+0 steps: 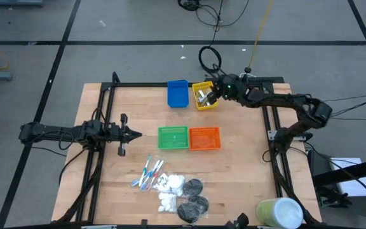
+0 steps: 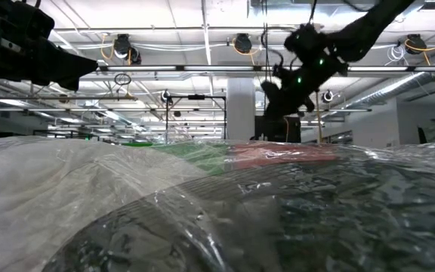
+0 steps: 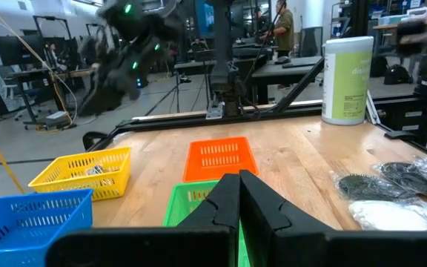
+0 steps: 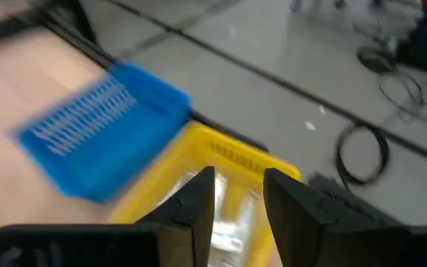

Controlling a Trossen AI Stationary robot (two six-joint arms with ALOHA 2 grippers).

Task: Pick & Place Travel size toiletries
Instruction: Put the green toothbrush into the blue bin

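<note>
A wooden counter [image 1: 234, 172] fills the middle of the high view, with two dark arms reaching in from either side. Along its upper edge sit a blue bin [image 1: 177, 93] and a yellow bin [image 1: 203, 97] side by side; a green bin [image 1: 173, 137] and an orange bin [image 1: 204, 138] stand touching at the centre. A large pale green-white cylinder [image 1: 279, 213] lies at the lower right corner.

The right tool [image 1: 213, 92] hangs over the yellow bin at upper centre, its fingers [image 4: 199, 200] spread a little with nothing seen between them. In its wrist view, silvery tubes [image 4: 224, 215] lie inside that bin. The left tool [image 1: 136, 133] waits at centre left, just beside the green bin, its fingers [image 3: 228, 204] pressed together and holding nothing.

Most of the travel size toiletries are unsorted at lower centre of the high view: the toothbrush-like sticks [image 1: 148, 173], the white packets [image 1: 169, 184] next to them, and the black discs [image 1: 193, 198] in clear wrapping just to their right, all close together.

By the look of it, the job is at an early stage. Only the yellow bin shows any contents; the blue, green and orange bins appear to hold nothing, though their floors are hard to read from above. The sticks, packets and discs remain to be moved.
</note>
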